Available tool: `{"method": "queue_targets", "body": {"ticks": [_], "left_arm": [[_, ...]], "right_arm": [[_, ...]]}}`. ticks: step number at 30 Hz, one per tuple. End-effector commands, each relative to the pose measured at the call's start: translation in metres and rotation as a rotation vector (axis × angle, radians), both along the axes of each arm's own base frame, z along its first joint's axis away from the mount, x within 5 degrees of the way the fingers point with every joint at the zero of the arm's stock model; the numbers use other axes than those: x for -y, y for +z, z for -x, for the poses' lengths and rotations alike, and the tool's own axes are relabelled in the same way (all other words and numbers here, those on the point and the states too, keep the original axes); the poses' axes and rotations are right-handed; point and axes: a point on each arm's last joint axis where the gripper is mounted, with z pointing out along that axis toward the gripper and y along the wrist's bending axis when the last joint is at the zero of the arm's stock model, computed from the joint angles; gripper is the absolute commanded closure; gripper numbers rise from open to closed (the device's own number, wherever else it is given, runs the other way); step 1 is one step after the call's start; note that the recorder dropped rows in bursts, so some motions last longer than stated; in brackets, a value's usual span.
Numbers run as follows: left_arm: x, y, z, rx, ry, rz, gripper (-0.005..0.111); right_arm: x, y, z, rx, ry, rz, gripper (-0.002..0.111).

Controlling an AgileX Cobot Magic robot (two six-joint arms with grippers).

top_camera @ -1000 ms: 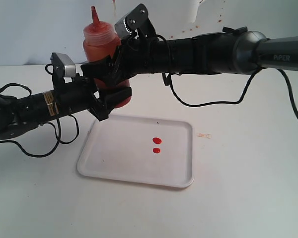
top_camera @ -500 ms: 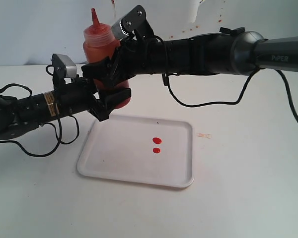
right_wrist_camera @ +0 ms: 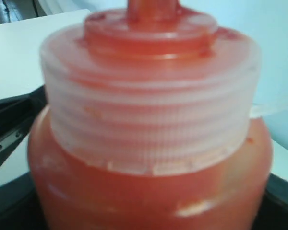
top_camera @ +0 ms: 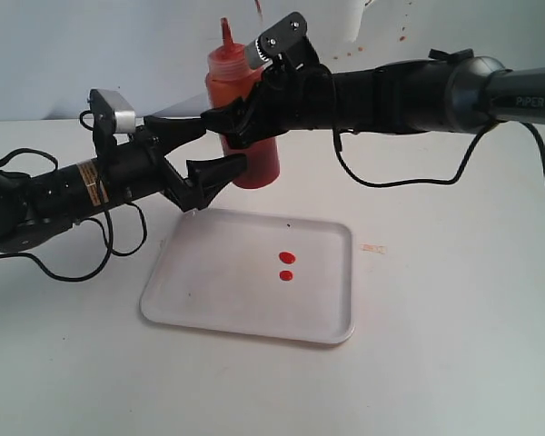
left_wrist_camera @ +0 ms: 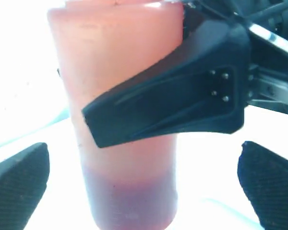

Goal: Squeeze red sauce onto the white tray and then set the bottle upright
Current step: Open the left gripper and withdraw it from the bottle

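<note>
Tabletop (top_camera: 436,327); bottle (top_camera: 256,165) inside right hand (top_camera: 229,127)

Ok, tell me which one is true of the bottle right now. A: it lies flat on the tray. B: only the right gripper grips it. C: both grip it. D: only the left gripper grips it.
B: the right gripper is closed around the upright bottle, while the left gripper has its fingers spread apart, clear of the bottle's sides.
</note>
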Motion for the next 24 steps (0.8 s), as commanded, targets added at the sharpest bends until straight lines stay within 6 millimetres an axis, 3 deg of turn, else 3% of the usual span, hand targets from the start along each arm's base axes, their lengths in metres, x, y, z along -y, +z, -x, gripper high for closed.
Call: {"method": "queue_targets", "body": {"ticks": [1,4,11,15,20,24], "left_arm": [[0.001,0.006,-0.001,0.021,0.008,0.015,0.002],[-0.001,0.001,-0.003,-0.006,0.033,-0.031,0.002],[-0.012,-0.022,-0.009,-0.029,0.121,-0.347,0.002],[-0.017,-0.019,-0.010,-0.018,0.134,-0.310,0.002],[-0.029,-0.011,-0.014,-0.010,0.154,-0.205,0.002],[-0.044,-0.005,-0.016,-0.043,0.180,-0.087,0.002]], "right_arm": [[-0.002,0.012,0.001,0.038,0.017,-0.019,0.108],[0.001,0.010,-0.002,0.064,-0.021,0.024,0.108],[0.013,0.008,-0.010,0.062,-0.066,0.037,0.108],[0.031,0.004,-0.018,0.046,-0.075,0.015,0.108],[0.053,-0.017,-0.030,0.014,-0.060,-0.004,0.108],[0.061,-0.025,-0.043,0.024,-0.001,-0.065,0.108]]}}
